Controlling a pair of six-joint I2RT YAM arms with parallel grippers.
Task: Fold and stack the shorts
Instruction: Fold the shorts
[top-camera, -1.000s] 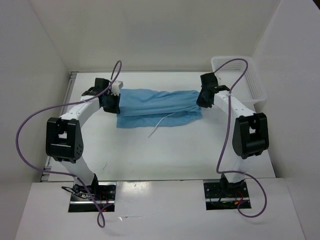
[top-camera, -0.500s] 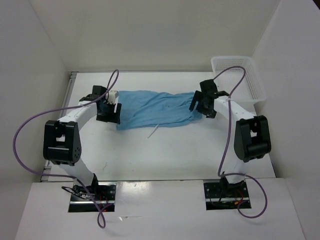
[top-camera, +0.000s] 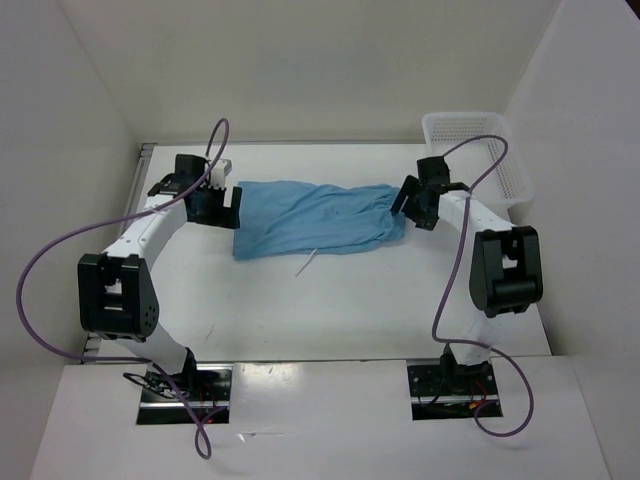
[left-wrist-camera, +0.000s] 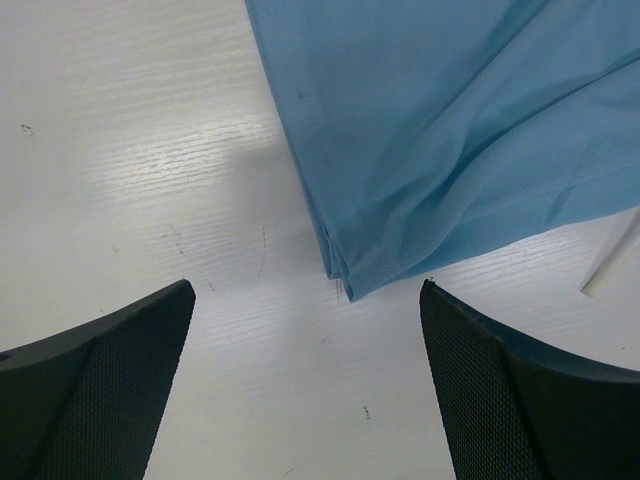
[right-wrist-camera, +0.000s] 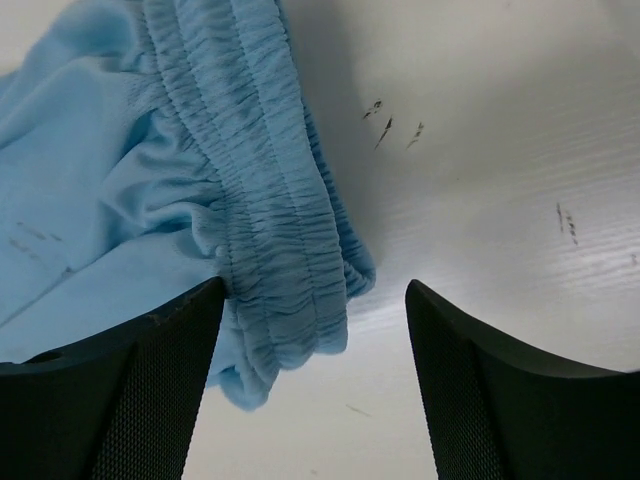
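The light blue shorts (top-camera: 315, 215) lie folded lengthwise on the white table, stretched left to right, with the white drawstring (top-camera: 310, 262) trailing off the near edge. My left gripper (top-camera: 215, 205) hovers open just off the shorts' left end. In the left wrist view the folded hem corner (left-wrist-camera: 345, 280) lies ahead of the open left gripper (left-wrist-camera: 305, 300), untouched. My right gripper (top-camera: 412, 205) stands open at the right end. In the right wrist view the gathered waistband (right-wrist-camera: 270, 200) hangs slack beside the left finger (right-wrist-camera: 130, 400) of the right gripper (right-wrist-camera: 316, 290), not pinched.
A white mesh basket (top-camera: 465, 117) stands at the back right corner, just behind the right arm. White walls close in the table on the left, back and right. Purple cables loop over both arms.
Both grippers have opened and let go of the shorts, which have settled flat on the table. The left gripper has drawn back to the left, the right one has come down slightly.
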